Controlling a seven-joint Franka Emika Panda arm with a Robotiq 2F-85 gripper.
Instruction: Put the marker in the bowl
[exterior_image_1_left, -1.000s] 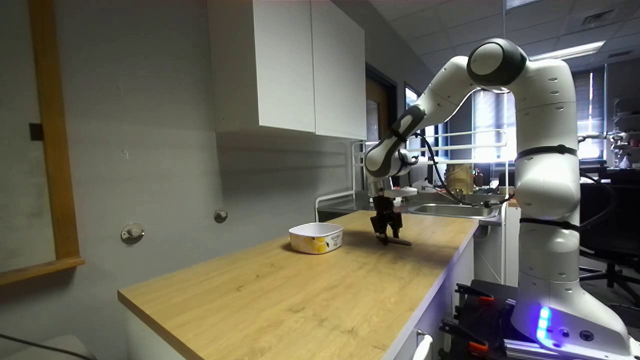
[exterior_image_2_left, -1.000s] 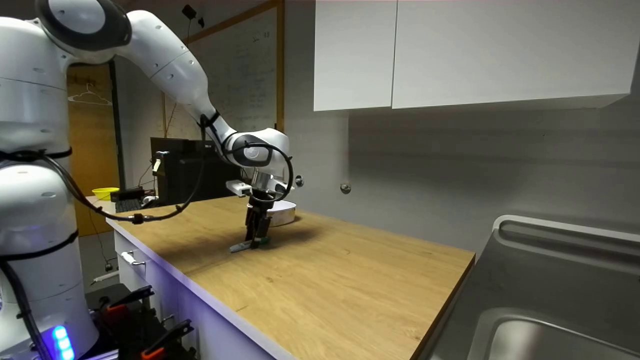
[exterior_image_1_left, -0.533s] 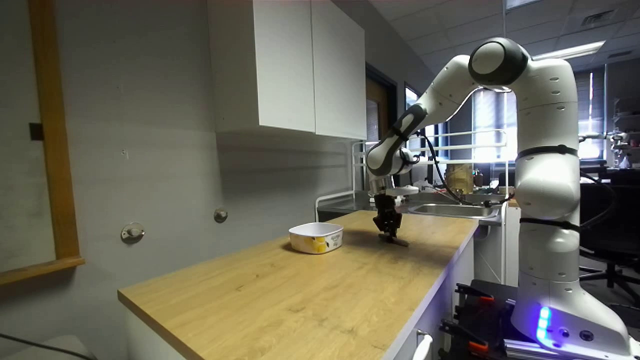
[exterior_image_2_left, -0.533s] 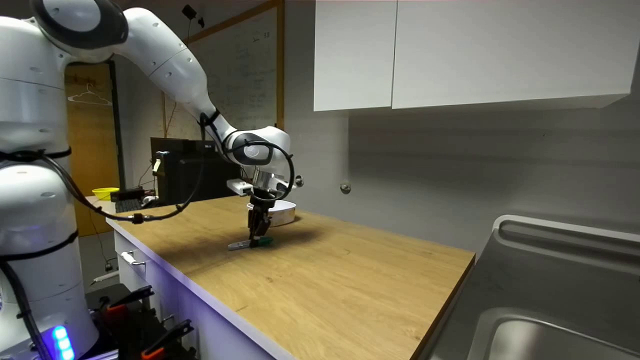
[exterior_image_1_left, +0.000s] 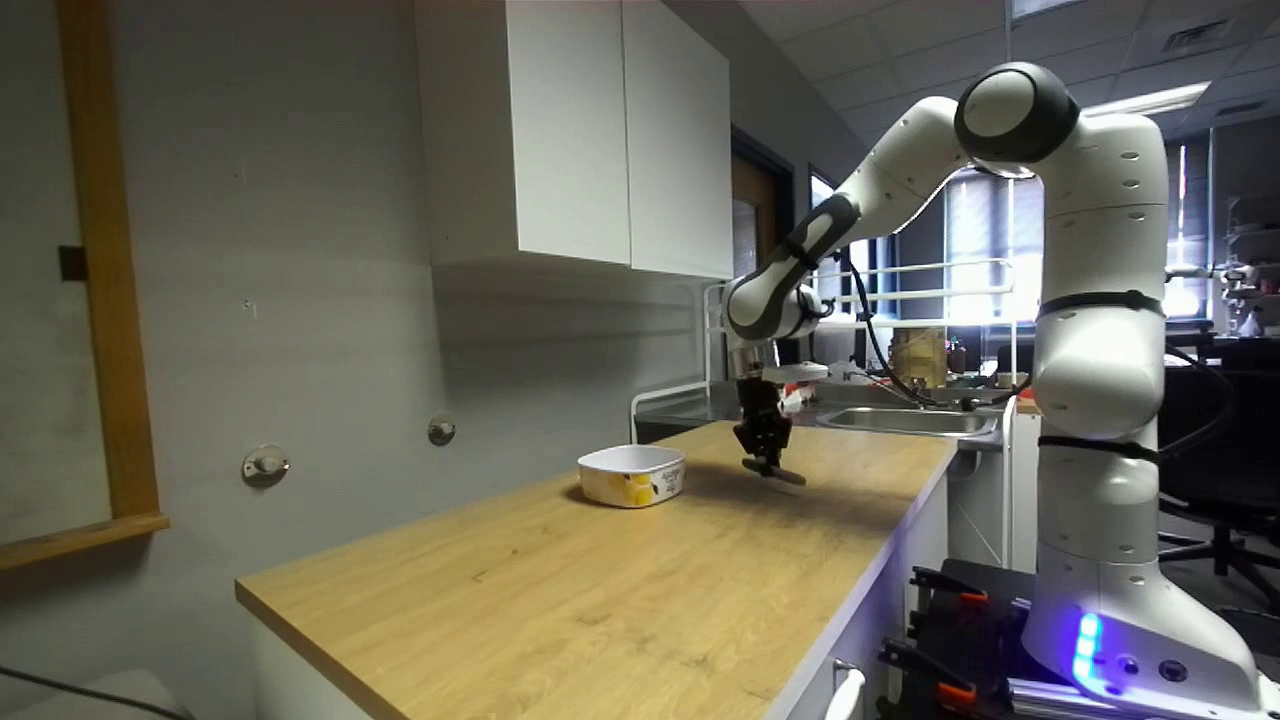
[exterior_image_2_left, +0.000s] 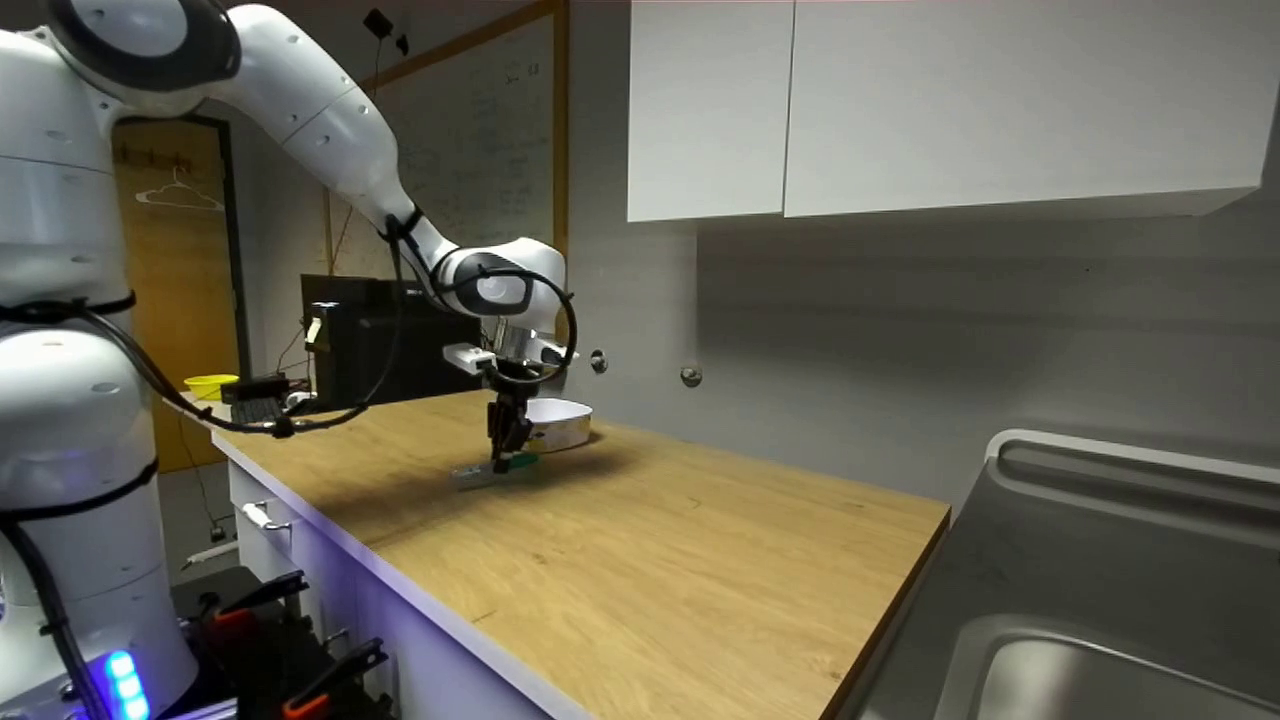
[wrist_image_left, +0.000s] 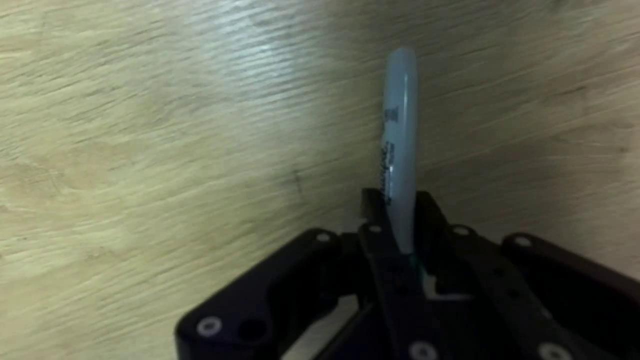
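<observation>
The marker, with a grey body (wrist_image_left: 401, 115) and a green cap (exterior_image_2_left: 523, 460), is pinched between the black fingers of my gripper (wrist_image_left: 399, 202). Part of the cap is hidden by the fingers in the wrist view. In an exterior view the marker (exterior_image_1_left: 787, 475) lies roughly level under the gripper (exterior_image_1_left: 766, 463), just over the wooden counter and slightly blurred. The bowl (exterior_image_1_left: 632, 490), white with yellow lemon prints, sits on the counter apart from the gripper, towards the wall side. In an exterior view the gripper partly covers the bowl (exterior_image_2_left: 562, 428).
The wooden counter (exterior_image_1_left: 560, 590) runs along a grey wall. White cabinets (exterior_image_1_left: 620, 140) hang on the wall above it. A metal sink (exterior_image_2_left: 1060, 670) adjoins one end of the counter, and black clamps (exterior_image_2_left: 335, 675) stand by the arm's base.
The jaws have come together on the marker. Gripper and marker have then risen a little off the counter. The bowl has stayed in place.
</observation>
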